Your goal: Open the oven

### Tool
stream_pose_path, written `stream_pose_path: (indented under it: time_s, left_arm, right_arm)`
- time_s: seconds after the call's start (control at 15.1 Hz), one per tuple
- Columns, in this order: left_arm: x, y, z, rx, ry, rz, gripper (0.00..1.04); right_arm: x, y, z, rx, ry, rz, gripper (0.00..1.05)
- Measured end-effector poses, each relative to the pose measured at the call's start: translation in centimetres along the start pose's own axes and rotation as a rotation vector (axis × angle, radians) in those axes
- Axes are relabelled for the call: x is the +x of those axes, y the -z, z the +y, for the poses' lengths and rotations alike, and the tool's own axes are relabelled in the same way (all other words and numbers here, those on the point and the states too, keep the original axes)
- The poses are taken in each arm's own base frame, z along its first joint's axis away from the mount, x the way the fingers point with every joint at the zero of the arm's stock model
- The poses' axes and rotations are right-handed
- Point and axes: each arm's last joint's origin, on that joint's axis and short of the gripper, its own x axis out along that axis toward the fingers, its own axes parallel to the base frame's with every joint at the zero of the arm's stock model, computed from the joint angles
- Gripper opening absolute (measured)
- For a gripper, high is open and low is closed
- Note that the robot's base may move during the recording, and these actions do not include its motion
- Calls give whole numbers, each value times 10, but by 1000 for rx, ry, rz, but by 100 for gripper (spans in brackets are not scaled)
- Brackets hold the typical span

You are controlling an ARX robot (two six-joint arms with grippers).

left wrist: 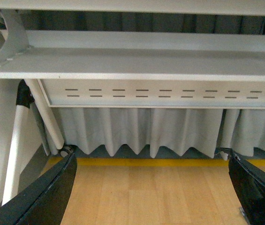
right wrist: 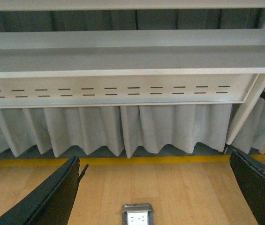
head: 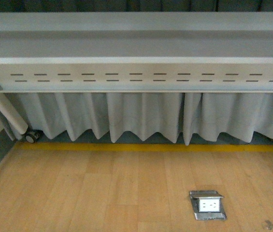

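The oven is not in any view. My left gripper (left wrist: 153,187) is open and empty, its two dark fingers (left wrist: 43,197) spread wide over the bare wooden floor (left wrist: 151,197). My right gripper (right wrist: 153,187) is also open and empty, its dark fingers (right wrist: 48,197) spread wide above the floor. Neither arm shows in the front view.
A grey table underside with a slotted panel (head: 136,77) spans the front view, with a white pleated curtain (head: 141,118) below it. A yellow line (head: 150,147) crosses the floor. A metal floor socket (head: 207,205) lies at the right; it also shows in the right wrist view (right wrist: 137,215). A caster wheel (head: 31,137) sits at the left.
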Motion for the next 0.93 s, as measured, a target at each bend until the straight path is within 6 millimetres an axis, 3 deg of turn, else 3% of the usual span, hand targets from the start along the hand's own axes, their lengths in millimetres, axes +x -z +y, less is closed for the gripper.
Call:
stream_pose_path:
  time_s: [0.93]
  left_arm:
    - [0,0,0,0,0,2,98]
  right_arm:
    - [0,0,0,0,1,1,98]
